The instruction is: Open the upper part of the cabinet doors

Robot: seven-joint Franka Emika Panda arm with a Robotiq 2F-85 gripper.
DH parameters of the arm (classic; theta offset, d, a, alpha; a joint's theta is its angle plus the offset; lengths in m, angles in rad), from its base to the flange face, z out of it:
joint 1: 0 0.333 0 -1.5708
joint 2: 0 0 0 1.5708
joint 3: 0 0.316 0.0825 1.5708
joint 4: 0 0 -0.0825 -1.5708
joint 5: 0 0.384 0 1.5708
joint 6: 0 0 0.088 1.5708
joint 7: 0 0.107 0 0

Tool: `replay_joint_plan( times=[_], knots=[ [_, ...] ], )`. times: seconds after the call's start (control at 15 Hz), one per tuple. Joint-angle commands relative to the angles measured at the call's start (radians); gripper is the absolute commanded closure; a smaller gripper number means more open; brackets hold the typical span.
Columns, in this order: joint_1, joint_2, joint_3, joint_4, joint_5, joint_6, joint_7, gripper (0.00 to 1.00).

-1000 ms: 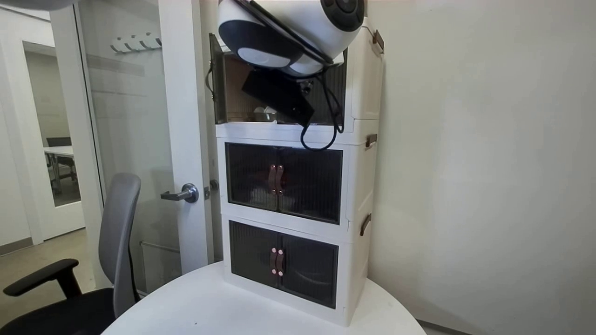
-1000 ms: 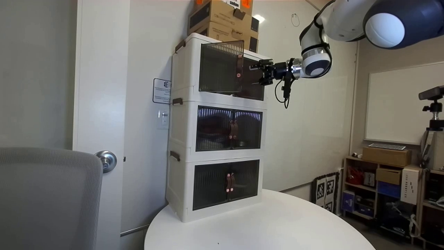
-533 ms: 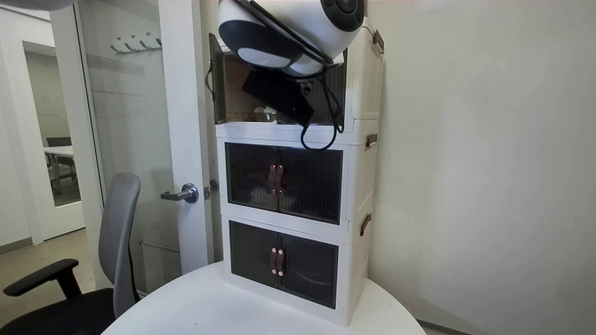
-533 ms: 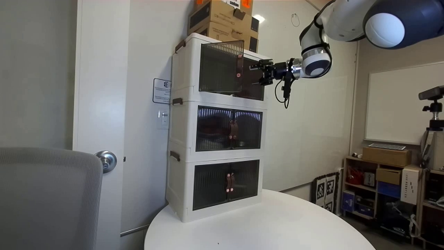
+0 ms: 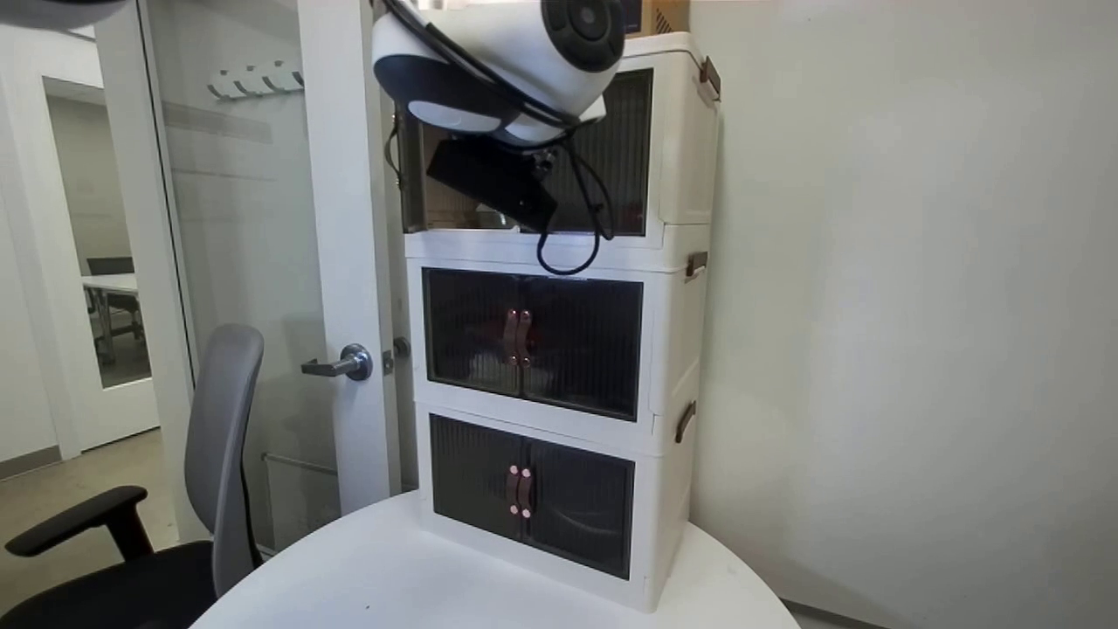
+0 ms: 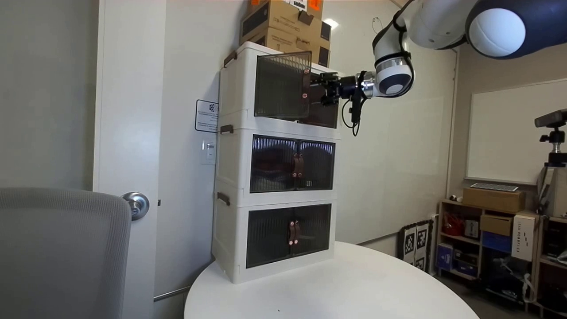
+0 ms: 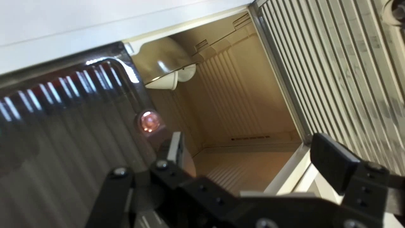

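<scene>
The top cabinet unit has two dark ribbed doors. One door (image 6: 283, 84) stands swung open, also in the wrist view (image 7: 348, 79). The other door (image 5: 620, 157) is shut; it fills the left of the wrist view (image 7: 79, 142). Its brown strap handle (image 7: 149, 122) has a copper rivet. My gripper (image 7: 250, 150) is open and empty in front of the compartment. One finger overlaps the shut door's handle; I cannot tell whether they touch. The other finger is near the open door's hinge side. In an exterior view, the gripper (image 6: 323, 90) is just beside the open door's free edge.
A bowl (image 7: 164, 58) and white cups (image 7: 167, 80) are inside the compartment. The middle (image 6: 292, 164) and bottom (image 6: 288, 235) units have shut doors. Cardboard boxes (image 6: 288, 26) stand on top. The cabinet stands on a round white table (image 6: 345, 288) beside a wall.
The arm and gripper have moved closer to the top unit, leftward in both exterior views. The doors look the same as before.
</scene>
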Motion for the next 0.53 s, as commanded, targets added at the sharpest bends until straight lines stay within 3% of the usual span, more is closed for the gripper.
replay_joint_plan(
  times=[0.0,0.47],
  knots=[
    [0.023,-0.046,-0.005,0.037,0.084,0.047,-0.084,0.0],
    [0.051,-0.055,-0.032,0.027,0.182,0.075,-0.198,0.0]
  ],
)
